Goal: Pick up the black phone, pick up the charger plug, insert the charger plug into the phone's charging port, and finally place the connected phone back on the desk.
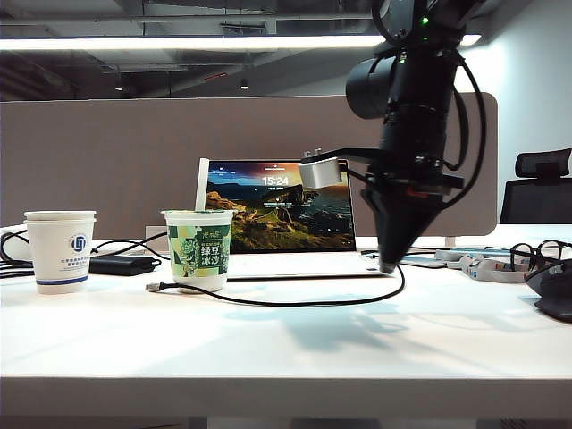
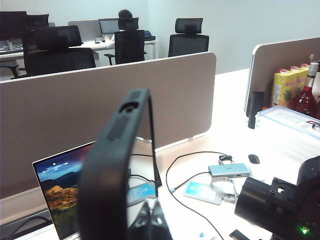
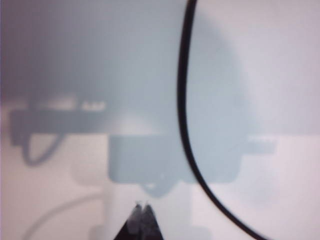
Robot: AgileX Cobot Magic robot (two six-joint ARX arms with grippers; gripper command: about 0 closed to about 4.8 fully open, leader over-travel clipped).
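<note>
In the left wrist view the black phone (image 2: 117,170) stands upright, edge-on and close to the camera, and the phone's charging port (image 2: 131,107) shows as a small slot in its top edge. My left gripper (image 2: 151,206) is shut at its lower end; the grip itself is cut off by the picture edge. The left gripper is outside the exterior view. The charger plug (image 1: 152,287) lies on the desk (image 1: 286,357) beside the green cup, its black cable (image 1: 295,304) trailing right. My right gripper (image 1: 386,264) points down at the desk, shut and empty, with the cable (image 3: 182,100) curving past beside it.
An open laptop (image 1: 281,214) stands behind the green cup (image 1: 199,250). A white paper cup (image 1: 60,250) and a black brick (image 1: 121,264) sit at left. Glasses (image 1: 536,253) and a dark mouse (image 1: 556,295) lie at right. A hub (image 2: 229,170) lies near the divider (image 1: 116,161).
</note>
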